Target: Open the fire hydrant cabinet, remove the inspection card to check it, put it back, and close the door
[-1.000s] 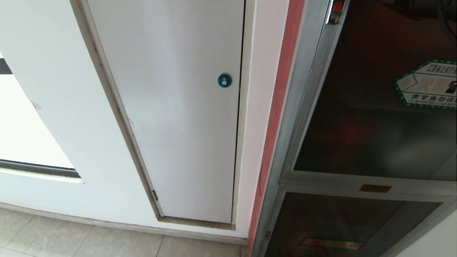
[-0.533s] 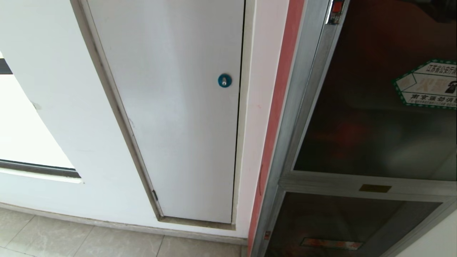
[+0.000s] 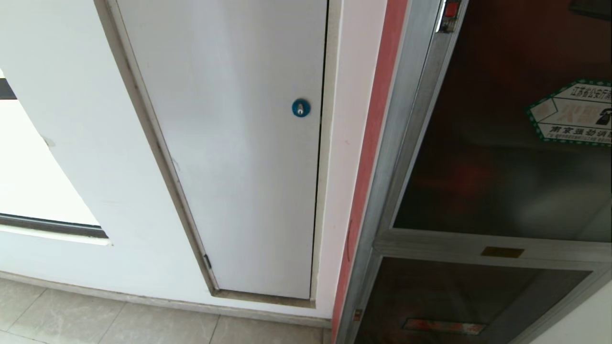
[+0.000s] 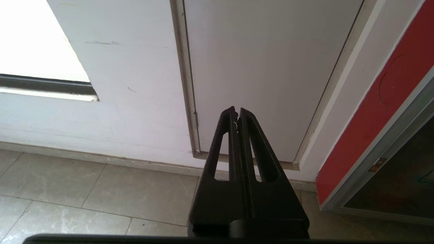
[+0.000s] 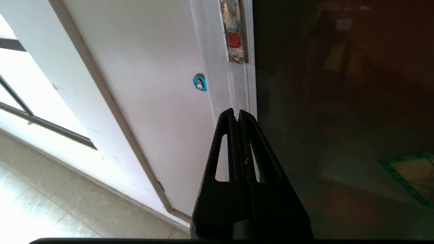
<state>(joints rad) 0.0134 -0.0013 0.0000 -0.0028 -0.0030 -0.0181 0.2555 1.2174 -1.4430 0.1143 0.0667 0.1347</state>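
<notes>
The right gripper (image 5: 237, 112) is seen nearest in its own wrist view, fingers pressed together with nothing between them, tips raised before the left upright of the door (image 3: 502, 143). Just beyond the tips, the silver frame strip is met; further up that strip a worn latch plate with a small red tab (image 5: 233, 39) is set, apart from the gripper. To the frame's right the dark tinted glass is spread, and a green-bordered hexagonal sticker (image 3: 571, 113) is carried on it near the right edge of the head view. The door is shown closed against the fire hydrant cabinet (image 3: 382, 157), whose red side band runs along the wall edge. Below the door's lower rail a smaller dark glass panel (image 3: 459, 306) with a reddish label is placed. The inspection card is not seen; only dim red shapes are made out behind the glass. The left gripper (image 4: 237, 111) is held well above the tiled floor (image 4: 84, 193), also pinched shut and empty, pointed at the bottom edge of the plain white panel door (image 3: 239, 143). On that panel a round blue lock (image 3: 300, 108) is fixed near its right edge.
</notes>
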